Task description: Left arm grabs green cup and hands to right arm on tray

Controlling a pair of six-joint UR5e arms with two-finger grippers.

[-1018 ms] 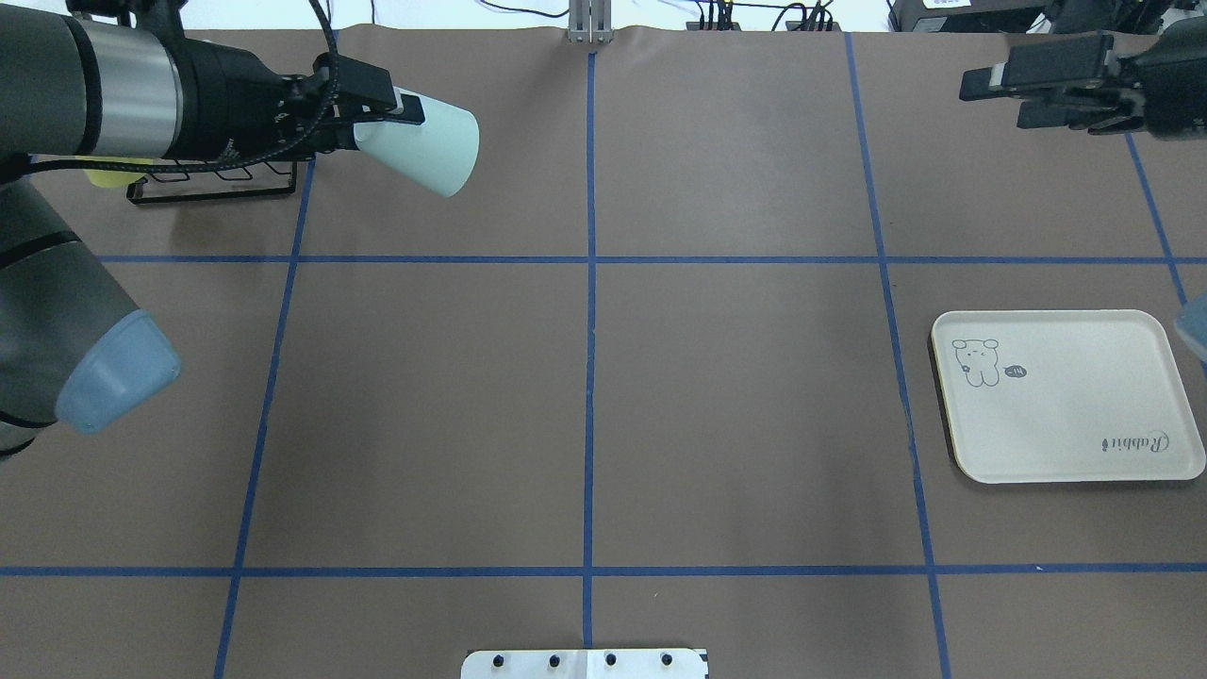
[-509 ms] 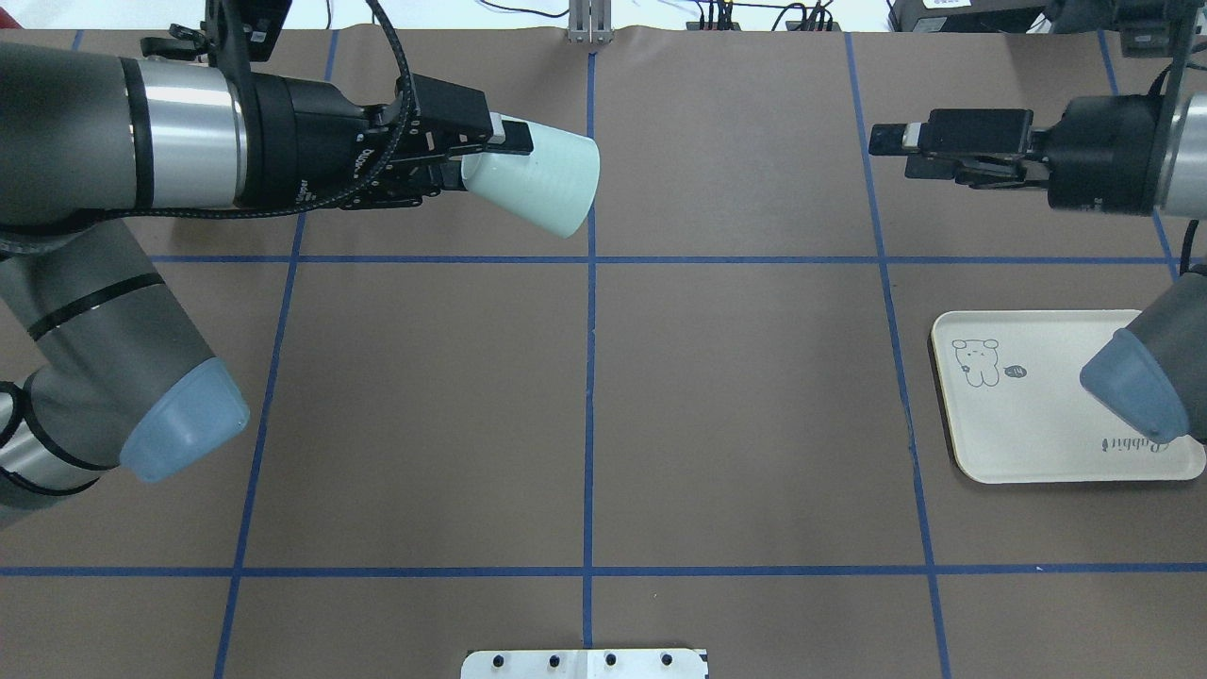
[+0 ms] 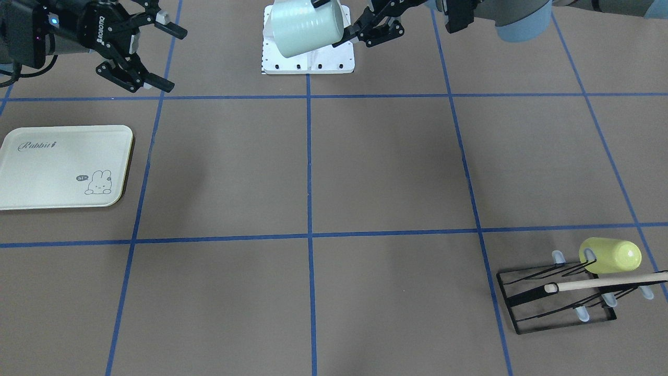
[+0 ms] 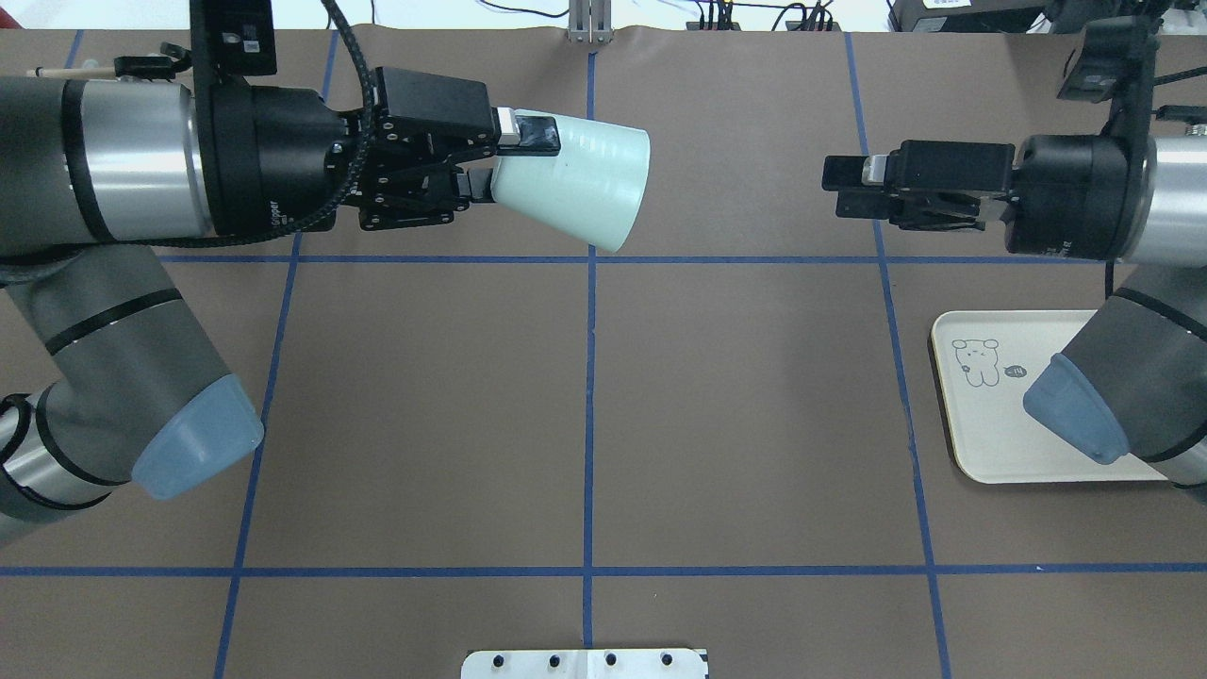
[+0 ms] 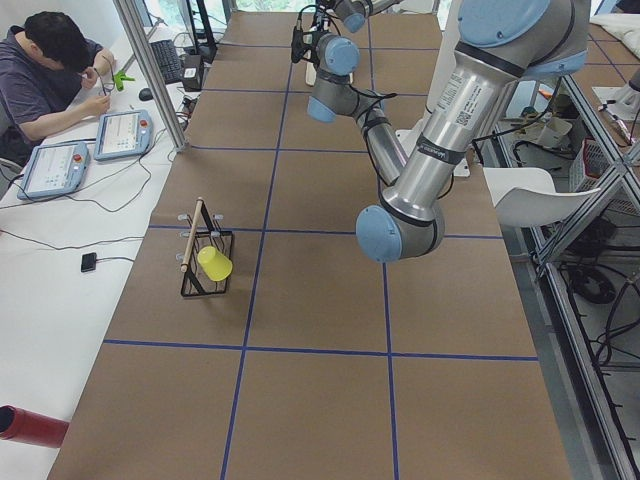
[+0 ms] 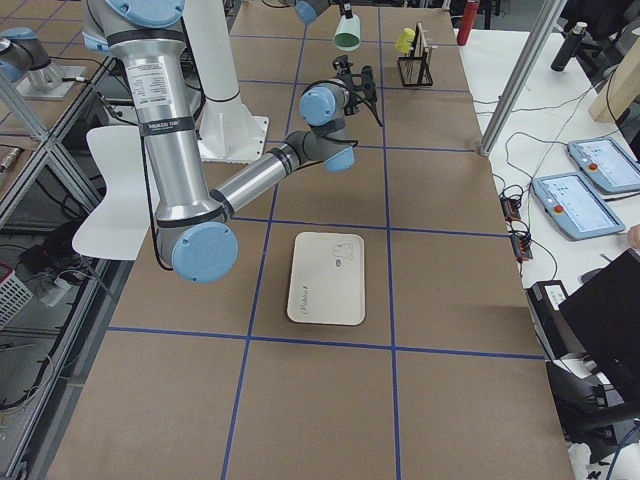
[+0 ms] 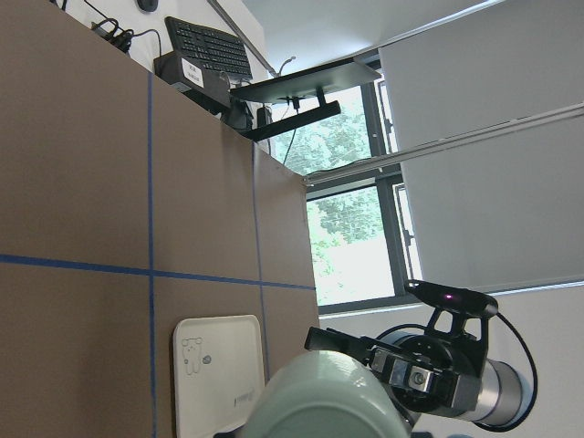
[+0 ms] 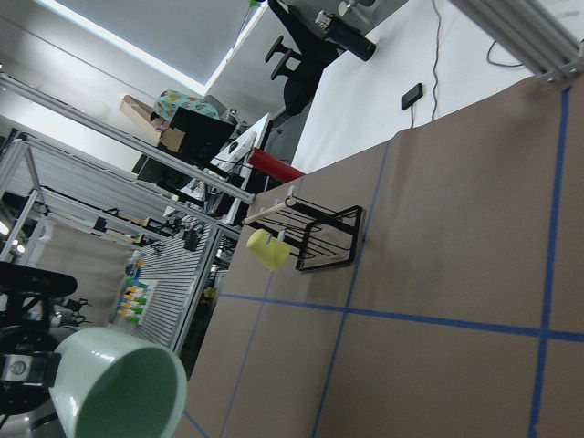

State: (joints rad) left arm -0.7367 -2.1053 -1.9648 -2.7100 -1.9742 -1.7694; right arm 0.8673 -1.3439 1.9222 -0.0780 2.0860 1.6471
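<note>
I hold green cup sideways, left tool pinching near its base, so the mouth faces right tool (fingers spread, ready); tray sits below it.

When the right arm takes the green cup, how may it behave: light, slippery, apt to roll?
Probably light: the left end effector holds the green cup sideways by its narrow end alone. Its tapered wall may slide out of a pinch. Laid on its side, it would likely roll in a curve.
</note>
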